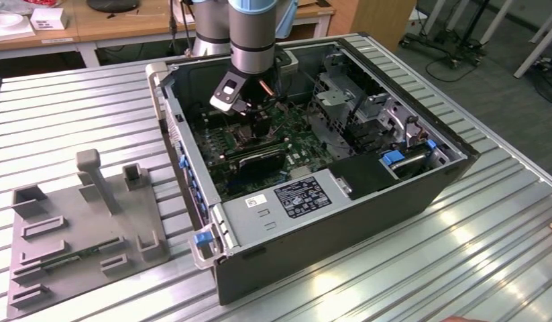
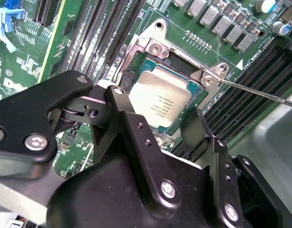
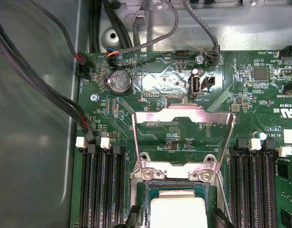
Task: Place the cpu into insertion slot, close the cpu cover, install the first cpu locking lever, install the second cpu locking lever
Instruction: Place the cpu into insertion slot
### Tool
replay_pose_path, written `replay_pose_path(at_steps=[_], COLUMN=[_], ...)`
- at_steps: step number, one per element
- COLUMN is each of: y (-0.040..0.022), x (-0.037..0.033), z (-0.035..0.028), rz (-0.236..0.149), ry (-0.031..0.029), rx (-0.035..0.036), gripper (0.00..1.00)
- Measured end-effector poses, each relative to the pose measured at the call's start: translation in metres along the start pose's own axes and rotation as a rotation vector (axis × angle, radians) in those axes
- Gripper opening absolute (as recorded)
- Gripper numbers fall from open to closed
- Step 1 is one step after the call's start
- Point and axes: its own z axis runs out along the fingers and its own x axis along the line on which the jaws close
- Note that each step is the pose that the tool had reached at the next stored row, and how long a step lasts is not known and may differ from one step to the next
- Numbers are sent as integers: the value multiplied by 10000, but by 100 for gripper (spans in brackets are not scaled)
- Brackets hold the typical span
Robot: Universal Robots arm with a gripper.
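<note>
Fingers (image 2: 136, 133) spread, one either side of the cpu (image 2: 160, 100), not clamping it. Cpu lies flat in the insertion slot (image 2: 145, 47). First wrist view adds the cpu cover (image 3: 183, 112), flipped open, green board seen through its window. Second wrist view has a thin locking lever (image 2: 259, 92) sticking out from the slot's corner. Memory slots (image 3: 100, 185) flank the socket. Exterior view: arm (image 1: 253, 33) reaches into the open case (image 1: 374, 221) on the slatted surface (image 1: 79, 114), wrist covering the socket; grey fixture (image 1: 70, 235) at the exterior view's left.
</note>
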Motion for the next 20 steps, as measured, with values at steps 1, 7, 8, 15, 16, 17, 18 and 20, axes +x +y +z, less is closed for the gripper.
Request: replay_pose_path(at_steps=[1, 7, 8, 15, 16, 17, 18, 20], y=[0, 0, 0, -1, -1, -1, -1, -1], x=[0, 0, 0, 0, 0, 0, 0, 0], z=[0, 0, 3, 17, 18, 18, 18, 18], rz=[0, 0, 1, 0, 0, 0, 0, 0], ry=[0, 1, 3, 0, 0, 0, 0, 0], rx=[0, 0, -1, 1, 0, 0, 0, 0], gripper=[67, 67, 67, 67, 67, 67, 67, 66])
